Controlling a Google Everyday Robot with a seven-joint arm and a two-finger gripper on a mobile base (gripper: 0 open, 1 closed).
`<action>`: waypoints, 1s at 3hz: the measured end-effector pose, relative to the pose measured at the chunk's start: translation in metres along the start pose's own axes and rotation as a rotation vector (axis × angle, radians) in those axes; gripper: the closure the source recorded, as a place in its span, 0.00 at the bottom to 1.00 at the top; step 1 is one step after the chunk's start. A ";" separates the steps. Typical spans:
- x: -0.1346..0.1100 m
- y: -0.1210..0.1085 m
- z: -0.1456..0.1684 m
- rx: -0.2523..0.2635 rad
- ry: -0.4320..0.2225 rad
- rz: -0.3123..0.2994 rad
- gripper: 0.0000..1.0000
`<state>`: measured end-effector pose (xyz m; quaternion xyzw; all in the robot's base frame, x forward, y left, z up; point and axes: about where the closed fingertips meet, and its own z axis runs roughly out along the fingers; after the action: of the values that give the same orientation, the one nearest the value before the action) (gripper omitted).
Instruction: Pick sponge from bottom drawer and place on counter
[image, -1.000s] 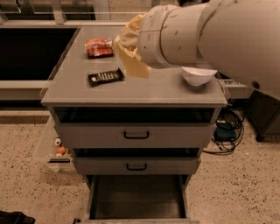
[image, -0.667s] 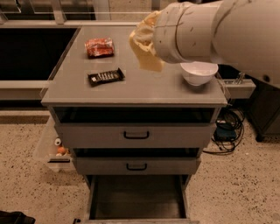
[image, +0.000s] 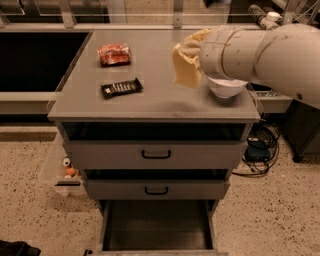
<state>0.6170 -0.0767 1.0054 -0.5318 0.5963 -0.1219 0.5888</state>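
- Sponge (image: 185, 72) is hanging in the air over the counter (image: 150, 65), its long side pointing down.
- Gripper (image: 196, 51) is clamping its upper end, so the set-down spot is lying straight below.
- Bowl (image: 226, 88) is sitting just to its right.
- Bottom drawer (image: 157, 225) is standing open, nothing showing inside.

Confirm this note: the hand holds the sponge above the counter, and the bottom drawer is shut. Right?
Not quite. The camera view shows the bottom drawer pulled open, not shut. The rest stands: the hand holds the sponge above the counter, beside the bowl.
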 end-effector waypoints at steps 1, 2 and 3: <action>0.031 0.000 0.030 0.003 -0.014 0.085 1.00; 0.057 -0.002 0.059 -0.004 -0.017 0.146 1.00; 0.077 -0.008 0.088 -0.023 -0.015 0.181 1.00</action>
<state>0.7144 -0.0975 0.9436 -0.4832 0.6388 -0.0574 0.5959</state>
